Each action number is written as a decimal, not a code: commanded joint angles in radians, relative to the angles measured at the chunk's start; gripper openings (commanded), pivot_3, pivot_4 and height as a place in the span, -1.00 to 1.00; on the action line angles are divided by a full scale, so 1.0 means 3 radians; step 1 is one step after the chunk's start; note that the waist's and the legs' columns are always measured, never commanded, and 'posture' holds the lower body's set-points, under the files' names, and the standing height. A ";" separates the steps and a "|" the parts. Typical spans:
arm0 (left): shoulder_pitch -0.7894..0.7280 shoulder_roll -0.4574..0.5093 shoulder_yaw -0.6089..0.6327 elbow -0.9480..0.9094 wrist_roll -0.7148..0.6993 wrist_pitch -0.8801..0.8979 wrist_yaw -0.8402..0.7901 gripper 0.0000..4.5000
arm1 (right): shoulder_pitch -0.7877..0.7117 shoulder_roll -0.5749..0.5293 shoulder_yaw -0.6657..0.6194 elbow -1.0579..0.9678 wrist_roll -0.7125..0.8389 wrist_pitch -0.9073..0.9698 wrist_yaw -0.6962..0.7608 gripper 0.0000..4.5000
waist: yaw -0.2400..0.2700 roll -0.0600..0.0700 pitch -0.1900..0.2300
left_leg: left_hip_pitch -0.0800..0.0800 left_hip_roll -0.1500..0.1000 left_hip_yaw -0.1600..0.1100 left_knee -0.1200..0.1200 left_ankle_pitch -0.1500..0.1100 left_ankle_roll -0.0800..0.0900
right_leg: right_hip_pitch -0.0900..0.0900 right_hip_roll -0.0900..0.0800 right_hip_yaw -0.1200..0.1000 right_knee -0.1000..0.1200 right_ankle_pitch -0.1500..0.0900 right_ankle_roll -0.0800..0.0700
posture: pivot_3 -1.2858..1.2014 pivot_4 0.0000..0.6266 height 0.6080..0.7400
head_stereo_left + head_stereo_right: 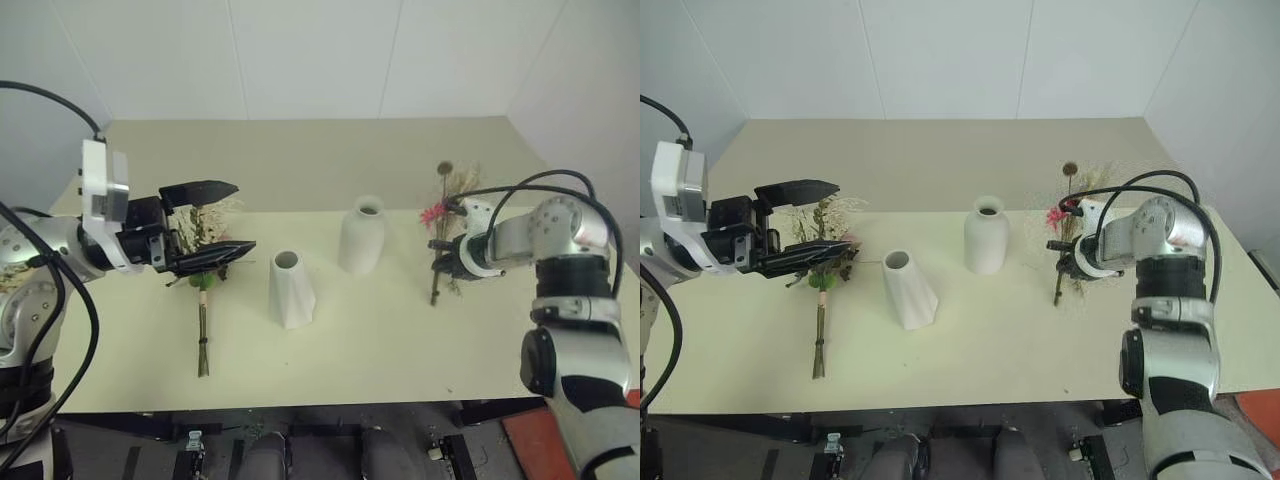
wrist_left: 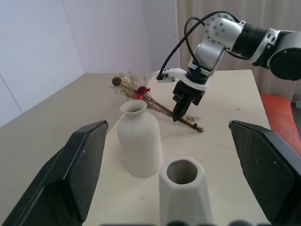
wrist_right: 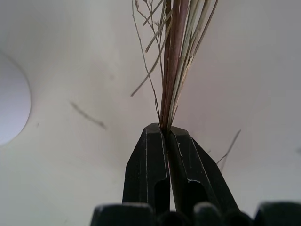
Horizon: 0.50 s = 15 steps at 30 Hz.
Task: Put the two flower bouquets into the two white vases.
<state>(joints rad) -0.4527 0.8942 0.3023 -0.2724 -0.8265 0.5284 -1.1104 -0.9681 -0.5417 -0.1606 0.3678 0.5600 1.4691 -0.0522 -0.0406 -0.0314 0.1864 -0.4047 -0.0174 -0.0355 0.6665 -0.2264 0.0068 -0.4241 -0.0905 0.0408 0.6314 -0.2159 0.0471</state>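
Lower centre of the head view: the faceted vase (image 1: pixel 291 289), matte white, twisted, widening to its base, mouth small. Left of it the rose bouquet (image 1: pixel 203 262) lies flat on the pale desk (image 1: pixel 400 340), stems tied in green pointing toward the near edge, dark leaves and pale blooms under the left gripper (image 1: pixel 205 227), whose black fingers stand wide apart and hold nothing.

Centre, a little farther: the bottle vase (image 1: pixel 361 236), rounded and smooth, with a narrow neck.

Right of frame: the right gripper (image 1: pixel 441 258) is clamped on the thin stems of the dried bouquet (image 1: pixel 446 207), which lies on the desk with magenta daisy, beige grasses and brown seed ball pointing away.

Risks, as I judge them:
- The stems are wiry and loosely bundled, so a few strands outside the pinch may slip or shed on lifting.
- The dry grasses look brittle and could snap under the squeeze.
- Splayed stem ends may catch the narrow neck and tip the vase.
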 commanded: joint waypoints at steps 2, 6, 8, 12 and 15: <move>-0.0106 -0.0012 0.0009 0.0010 -0.0010 -0.0056 -0.0047 1.00 | 0.0273 0.0037 -0.0106 -0.0690 -0.0352 -0.1278 0.0121 -0.99 | -0.0007 0.0000 0.0000 | 0.0000 0.0000 0.0000 0.0000 0.0000 0.0000 | 0.0000 0.0000 0.0000 0.0001 0.0000 0.0000 | 0.03 -0.52 1.00; -0.0212 -0.0022 -0.0044 0.0094 0.0009 -0.0056 -0.0089 1.00 | 0.0415 0.0142 -0.0194 -0.1031 -0.0415 -0.2101 0.0415 -0.99 | -0.0026 0.0000 0.0000 | 0.0000 0.0001 0.0002 -0.0001 0.0000 0.0000 | -0.0004 0.0001 0.0002 0.0002 0.0000 0.0000 | 0.03 -0.52 1.00; -0.0259 -0.0029 -0.0072 0.0125 0.0020 -0.0053 -0.0111 1.00 | 0.0440 0.0226 -0.0283 -0.1174 -0.0345 -0.2425 0.0599 -0.99 | -0.0033 0.0000 0.0000 | 0.0001 0.0003 0.0002 -0.0001 0.0000 0.0000 | -0.0005 0.0003 0.0003 0.0003 0.0000 0.0000 | 0.03 -0.52 1.00; -0.0297 -0.0036 -0.0105 0.0146 0.0033 -0.0053 -0.0135 1.00 | 0.0431 0.0383 -0.0253 -0.1431 -0.0302 -0.2864 0.0877 -0.99 | -0.0025 0.0001 0.0000 | 0.0002 0.0004 0.0001 -0.0002 0.0000 0.0000 | -0.0004 0.0003 0.0003 0.0004 0.0001 -0.0001 | 0.03 -0.52 1.00; -0.0327 -0.0036 -0.0128 0.0164 0.0044 -0.0056 -0.0150 1.00 | 0.0363 0.0505 -0.0184 -0.1567 -0.0238 -0.2984 0.1025 -0.99 | -0.0015 0.0001 0.0000 | 0.0002 0.0004 0.0001 -0.0002 0.0000 0.0000 | -0.0004 0.0003 0.0002 0.0004 0.0001 -0.0001 | 0.03 -0.52 1.00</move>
<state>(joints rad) -0.5263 0.8778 0.2529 -0.2192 -0.8195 0.5281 -1.1500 -0.8251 -0.3919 -0.2102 -0.0418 0.4575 0.6168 0.2276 -0.0451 -0.0311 0.1865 -0.4041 -0.0163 -0.0353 0.6661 -0.2264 0.0068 -0.4253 -0.0898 0.0415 0.6326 -0.2155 0.0467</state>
